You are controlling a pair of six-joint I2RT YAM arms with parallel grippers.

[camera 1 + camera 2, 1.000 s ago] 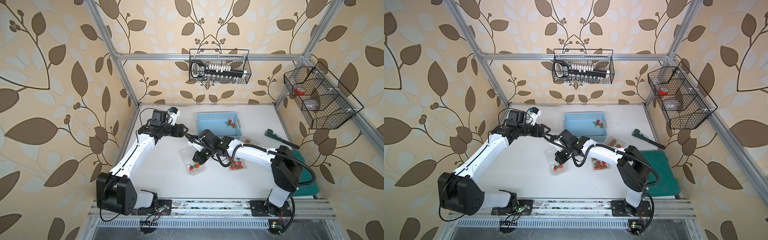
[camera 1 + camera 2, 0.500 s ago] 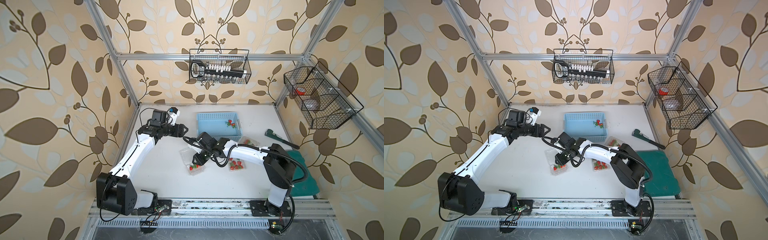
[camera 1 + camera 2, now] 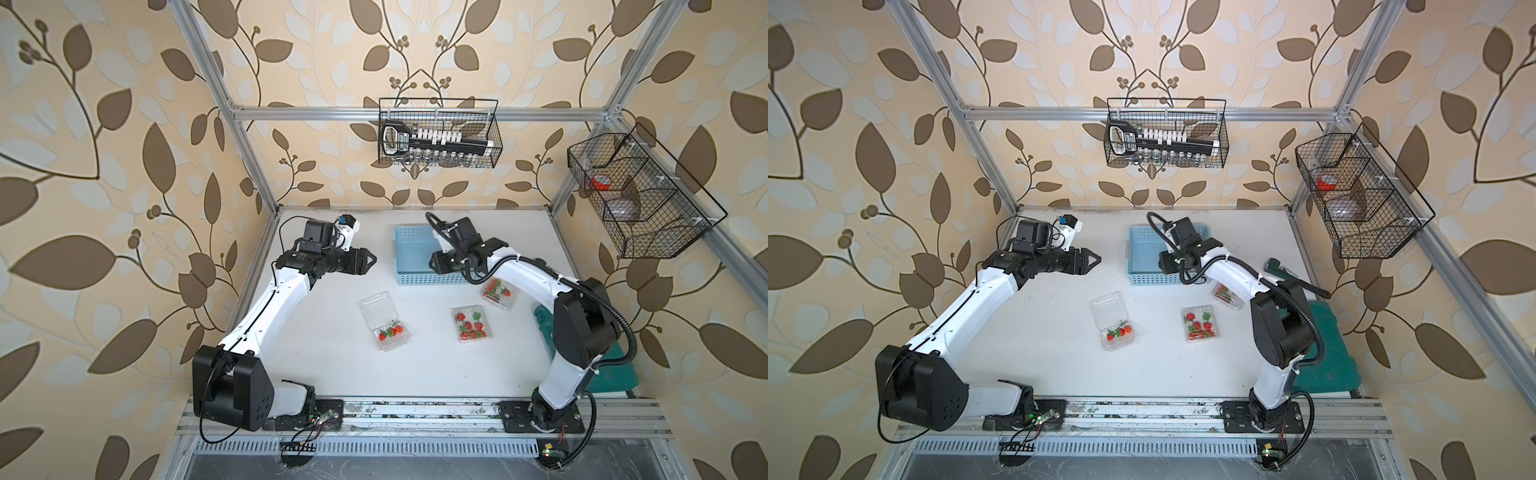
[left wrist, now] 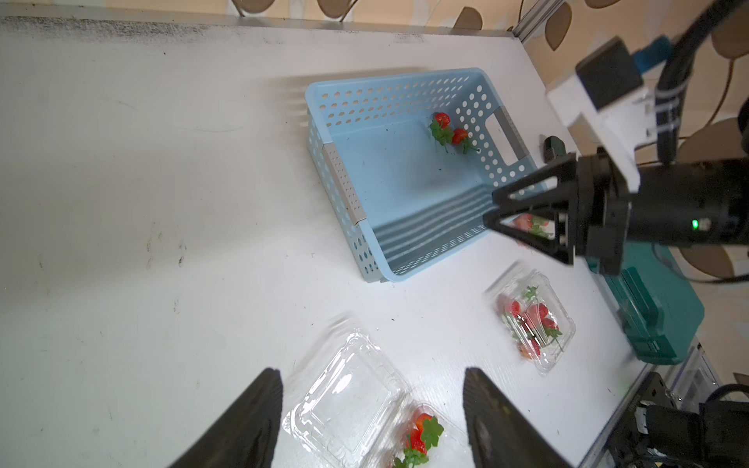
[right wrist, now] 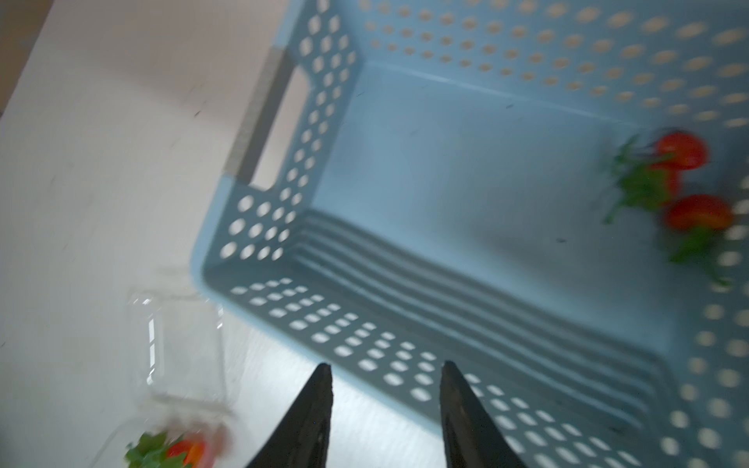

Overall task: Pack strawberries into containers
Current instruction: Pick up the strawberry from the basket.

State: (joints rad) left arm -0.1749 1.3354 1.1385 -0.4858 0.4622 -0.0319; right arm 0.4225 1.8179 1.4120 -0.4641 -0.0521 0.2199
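A few strawberries (image 4: 450,129) remain in a corner of the basket (image 4: 348,190); the rest lie in the containers (image 3: 471,330). The right gripper (image 5: 385,366), clenched over the open container (image 3: 384,322) a second ago, now hangs over the basket, jaws released and empty. It has probably delivered a berry and is due another pick. The left gripper (image 4: 371,370) hovers parted, empty.

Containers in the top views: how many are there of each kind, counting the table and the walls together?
clear clamshell boxes: 3
blue plastic basket: 1
black wire baskets: 2
Total: 6
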